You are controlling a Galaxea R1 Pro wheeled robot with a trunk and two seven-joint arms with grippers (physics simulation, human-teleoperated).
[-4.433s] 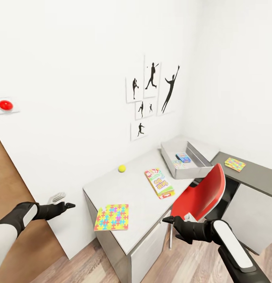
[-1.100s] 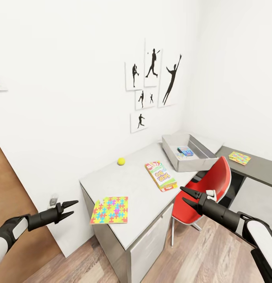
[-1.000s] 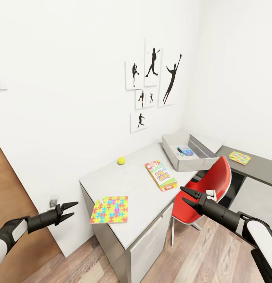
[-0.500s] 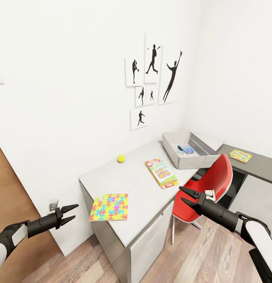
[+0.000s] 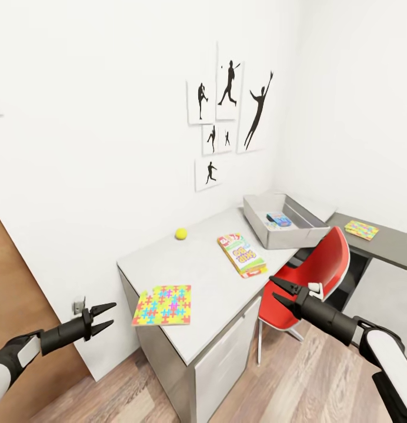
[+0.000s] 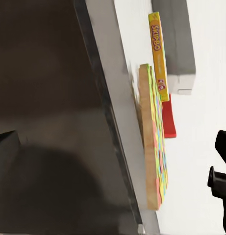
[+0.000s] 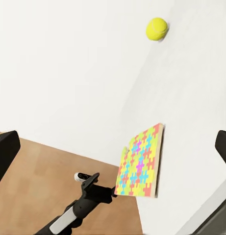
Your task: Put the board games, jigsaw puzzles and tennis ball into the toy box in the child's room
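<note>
Head view: your left claw (image 5: 103,314) and right claw (image 5: 277,290) both hung spread and empty before the table (image 5: 200,276), which carried a jigsaw puzzle (image 5: 162,297), tennis ball (image 5: 180,234), SKIP-BO box (image 5: 242,255) and toy box (image 5: 286,224). Left wrist view: puzzle (image 6: 154,147) and SKIP-BO box (image 6: 158,56) seen edge-on. Right wrist view: ball (image 7: 156,29) and puzzle (image 7: 140,162) well apart, left claw (image 7: 90,180) near the puzzle.

Head cam panned: red wall button gone off frame's left edge. Right gripper (image 5: 276,290), open 4.4 s ago, still w/ jaws spread, reaching fwd at lower right. Left gripper (image 5: 107,314) also spread, lower in frame.
</note>
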